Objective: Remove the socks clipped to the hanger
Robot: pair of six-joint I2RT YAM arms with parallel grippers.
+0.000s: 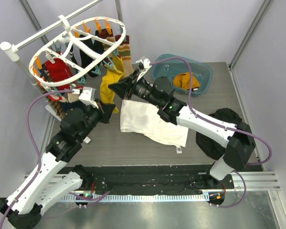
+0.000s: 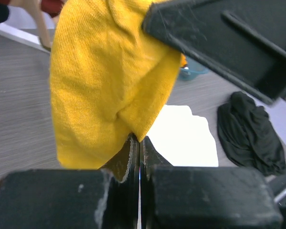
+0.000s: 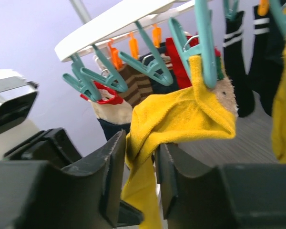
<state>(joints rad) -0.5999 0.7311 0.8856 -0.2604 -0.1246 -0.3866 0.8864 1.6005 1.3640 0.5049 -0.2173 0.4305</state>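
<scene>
A grey table (image 1: 133, 143) lies under the white hanger (image 1: 101, 19). The left gripper (image 2: 137, 143) is clenched on the lower tip of a mustard yellow sock (image 2: 100, 81). The right gripper (image 3: 140, 157) stands partly parted around that sock, higher up. Only the right wrist view shows the teal clip (image 3: 205, 43) biting its cuff.

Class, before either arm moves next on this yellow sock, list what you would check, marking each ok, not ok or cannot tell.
1. Left gripper shut on yellow sock: ok.
2. Teal clip released from the sock: not ok, it pinches the top.
3. Right gripper clear of the sock: not ok, jaws apart, sock between them.
4. Blue tub open to receive the sock: ok.
5. Neighbouring socks clear of the pull: cannot tell.
</scene>
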